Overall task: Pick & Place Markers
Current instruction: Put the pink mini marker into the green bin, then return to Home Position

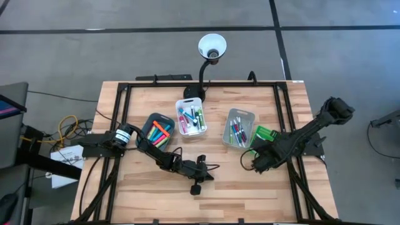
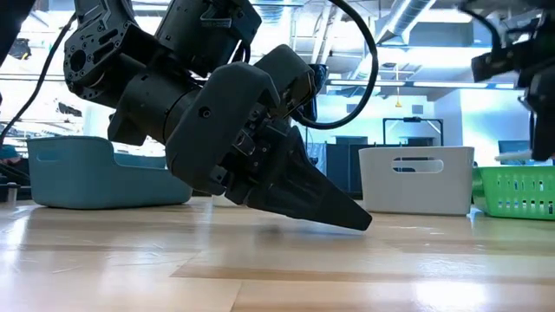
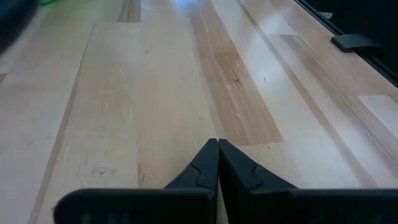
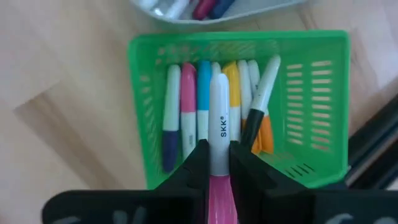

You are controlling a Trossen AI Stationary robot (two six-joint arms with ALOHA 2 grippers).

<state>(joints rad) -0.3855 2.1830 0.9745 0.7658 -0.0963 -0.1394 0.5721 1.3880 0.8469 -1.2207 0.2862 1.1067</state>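
From above, my right arm covers most of the green bin [image 4: 236,106] at the right middle of the frame. I count four bins: teal [image 1: 159,131], white [image 1: 190,116], grey [image 1: 239,127] and green. About seven markers [image 4: 188,106] lie in the green one. My right gripper [image 4: 216,163] pinches a white and pink marker [image 4: 218,118] over it. My left gripper [image 3: 218,158] at bottom centre is closed tight, empty, low over the table [image 3: 124,93].

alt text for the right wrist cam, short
The right gripper holds a white marker with a pink cap over a green mesh bin. The bin already contains about seven markers, white-barrelled with purple, pink, blue, yellow and orange parts, lying side by side. The bin sits on a pale wooden table, and the edge of a grey bin shows beyond it.
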